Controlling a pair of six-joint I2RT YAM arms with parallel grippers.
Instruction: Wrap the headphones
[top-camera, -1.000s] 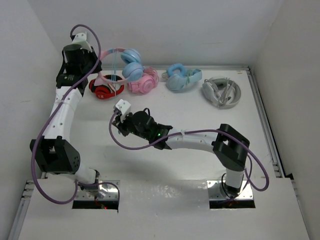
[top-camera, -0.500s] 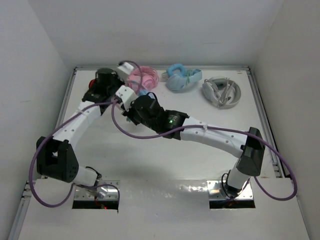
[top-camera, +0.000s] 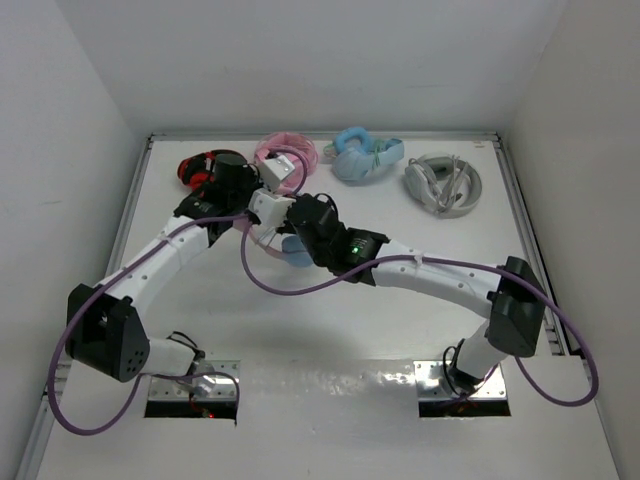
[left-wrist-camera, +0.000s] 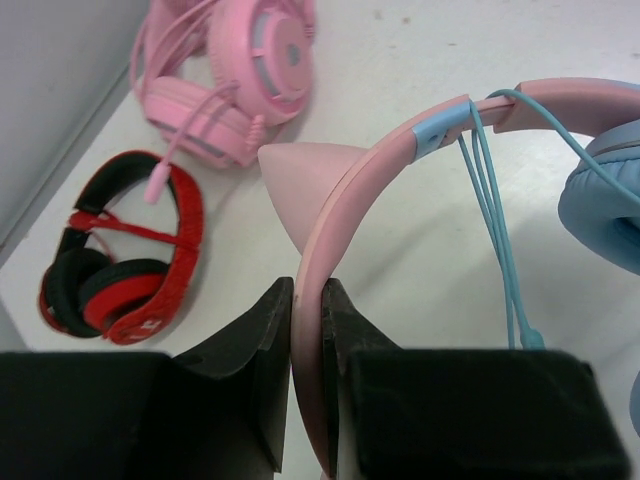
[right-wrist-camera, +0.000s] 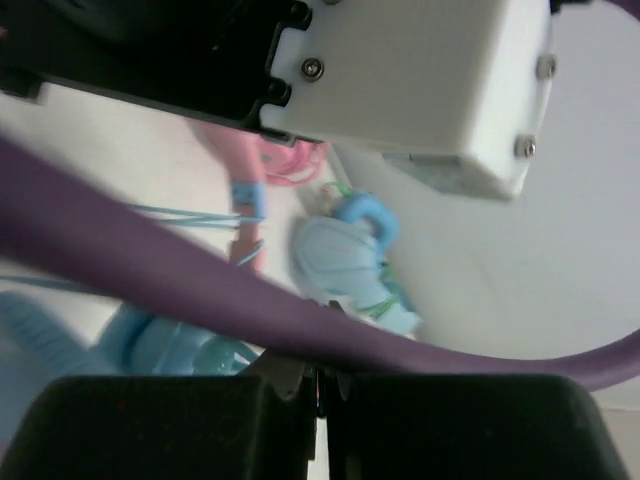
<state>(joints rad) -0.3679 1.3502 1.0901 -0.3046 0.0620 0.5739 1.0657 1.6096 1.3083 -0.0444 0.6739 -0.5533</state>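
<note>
Between the left pincer's (left-wrist-camera: 308, 305) dark fingers (left-wrist-camera: 262, 350) sat the pink band of the headphones (left-wrist-camera: 575, 100), pinched edge-on just under a cat ear (left-wrist-camera: 300, 185). Past the ear the band arched up and off to that pincer's right. There the thin blue cable (left-wrist-camera: 490, 210) hung over it in a couple of strands. Farther right a blue ear cup (left-wrist-camera: 600, 200) filled the edge of the view. Ahead and to the pincer's left, apart from it on the table (left-wrist-camera: 420, 60), lay a red pair (left-wrist-camera: 120, 260), and beyond that a pink pair (left-wrist-camera: 230, 80).

The right pincer (right-wrist-camera: 320, 378) had its fingers pressed almost together; whether anything lay in the slit I could not tell. Just ahead of it a purple lead (right-wrist-camera: 150, 270) crossed the view, with the left wrist's white box (right-wrist-camera: 420, 90) higher up. Behind the lead showed the pink band and cable strands, with the ear cup low to the pincer's left. Farther ahead lay a blue pair (right-wrist-camera: 350, 260).

From above, both pincers met close together over the table, a little left of its middle. A grey pair (top-camera: 443, 183) lay well off to their right.
</note>
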